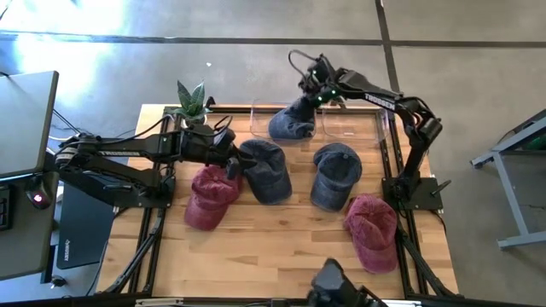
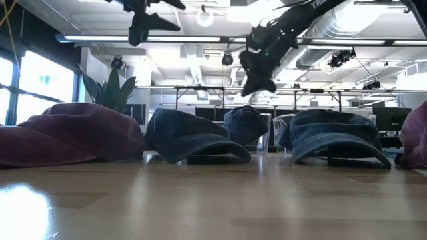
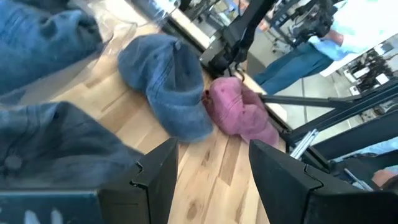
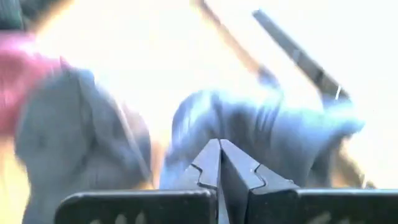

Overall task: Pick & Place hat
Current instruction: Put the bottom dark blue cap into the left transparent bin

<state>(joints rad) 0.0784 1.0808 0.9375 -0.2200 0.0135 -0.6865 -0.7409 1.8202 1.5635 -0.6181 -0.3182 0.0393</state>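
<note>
Right gripper (image 1: 309,95) pinched shut above blue hat (image 1: 292,123) in far clear bin (image 1: 354,128), left gripper (image 1: 232,159) spread empty; risks snagging fabric and dragging hat back out when lifting.

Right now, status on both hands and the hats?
Right hand shut, empty, above blue denim hat at clear bin. Left hand open, empty, over second denim hat. Nothing blocking.

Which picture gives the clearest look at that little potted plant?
The high view: the plant shows whole at the table's far left corner. The low view catches only leaves behind a red hat. Neither wrist view shows it.
</note>
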